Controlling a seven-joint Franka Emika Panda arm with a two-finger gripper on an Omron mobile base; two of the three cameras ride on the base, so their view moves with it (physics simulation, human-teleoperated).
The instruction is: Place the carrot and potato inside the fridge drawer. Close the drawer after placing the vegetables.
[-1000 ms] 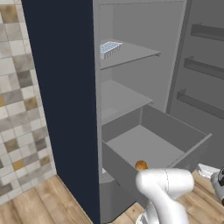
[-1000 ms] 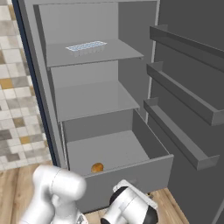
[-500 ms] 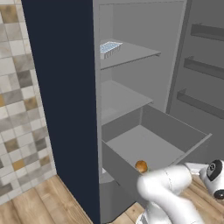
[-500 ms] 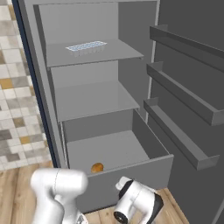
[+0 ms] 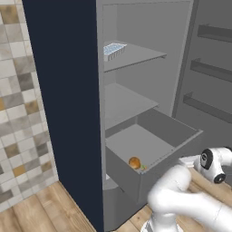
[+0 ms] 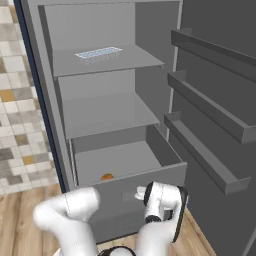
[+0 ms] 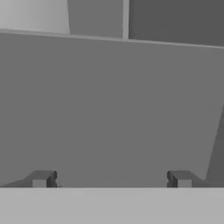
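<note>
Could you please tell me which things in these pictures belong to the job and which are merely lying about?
Job:
- drawer, pulled out
- orange-brown vegetable in the drawer's front corner; carrot or potato, I cannot tell
- gripper, open, facing the drawer front

Lying about:
- ice tray on the top shelf
- door racks

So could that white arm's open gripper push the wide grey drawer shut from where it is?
Probably yes. The gripper, jaws wide and empty, faces the flat front of the wide grey fridge drawer with nothing between them.
</note>
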